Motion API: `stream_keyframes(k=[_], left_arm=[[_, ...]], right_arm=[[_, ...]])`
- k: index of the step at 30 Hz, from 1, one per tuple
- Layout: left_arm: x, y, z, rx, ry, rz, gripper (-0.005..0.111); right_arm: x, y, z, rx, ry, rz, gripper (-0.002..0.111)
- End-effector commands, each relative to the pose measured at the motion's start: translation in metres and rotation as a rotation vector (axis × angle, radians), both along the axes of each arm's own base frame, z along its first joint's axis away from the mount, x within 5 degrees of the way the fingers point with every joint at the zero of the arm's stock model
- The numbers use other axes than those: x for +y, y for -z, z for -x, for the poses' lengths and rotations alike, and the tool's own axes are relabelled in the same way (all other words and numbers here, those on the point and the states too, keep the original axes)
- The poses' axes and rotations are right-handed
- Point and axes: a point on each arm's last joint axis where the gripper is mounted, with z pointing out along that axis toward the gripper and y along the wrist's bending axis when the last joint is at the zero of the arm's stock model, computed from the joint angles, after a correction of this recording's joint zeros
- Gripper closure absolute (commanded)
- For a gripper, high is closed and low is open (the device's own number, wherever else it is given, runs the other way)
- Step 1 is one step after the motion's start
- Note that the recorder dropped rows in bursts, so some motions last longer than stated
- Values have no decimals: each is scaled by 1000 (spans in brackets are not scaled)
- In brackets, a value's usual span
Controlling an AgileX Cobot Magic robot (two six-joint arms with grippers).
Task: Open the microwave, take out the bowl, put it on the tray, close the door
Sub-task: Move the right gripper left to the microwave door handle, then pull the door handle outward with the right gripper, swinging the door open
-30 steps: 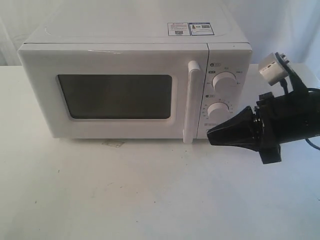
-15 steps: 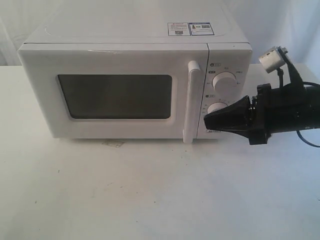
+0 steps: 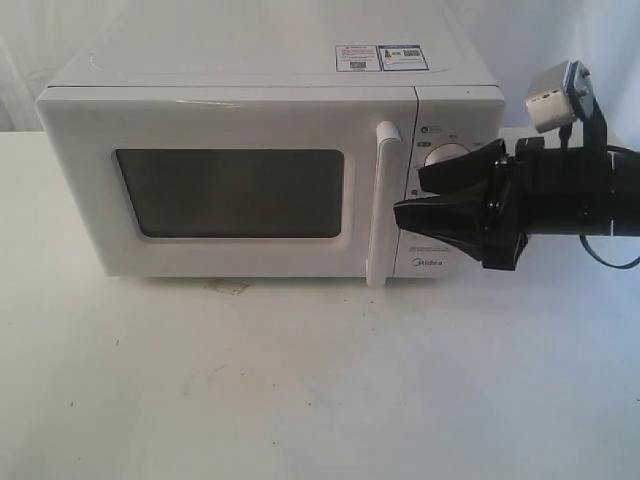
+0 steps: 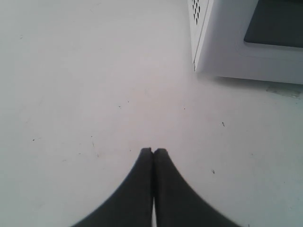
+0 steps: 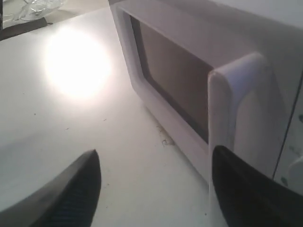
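step: open door | microwave (image 3: 270, 60) on desk (image 3: 300, 380), door (image 3: 230, 190) shut, bowl unseen | right hand (image 3: 410, 196) spread open just beside bar handle (image 3: 382, 205) | left hand (image 4: 153, 152) closed over desk | advice: straddle handle mid-height, clamp, pull along hinge arc

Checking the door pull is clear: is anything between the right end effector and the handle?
Nothing visible. The open right end effector sits just beside the handle, in front of the control panel.

White microwave (image 3: 250, 120), dark grey window (image 3: 230, 193) (brownish in right wrist view, perhaps glare); black right gripper (image 3: 410, 193); white table (image 3: 300, 380).
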Motion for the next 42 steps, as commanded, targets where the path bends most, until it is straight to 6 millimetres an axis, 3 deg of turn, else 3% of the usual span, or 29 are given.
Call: stream_keyframes(k=[1,16,23,36,39,42], left_arm=[[0,1,0,-1,-1,8,107],[0,1,0,-1,-1,8,107],[0,1,0,-1,-1,8,107],[0,1,0,-1,-1,8,107],[0,1,0,-1,-1,8,107],[0,1,0,-1,-1,8,107]], right_arm=[[8,-3,-1,-74,-17,-12,46],[15,-3,-14,-58,146,11,46],[29,-2,-20,-62,189,103,46],[55,14,-43,-20,104,90,46],[56,14,-46,-11,107,83,53],[56,13,-46,-12,109,82,71]])
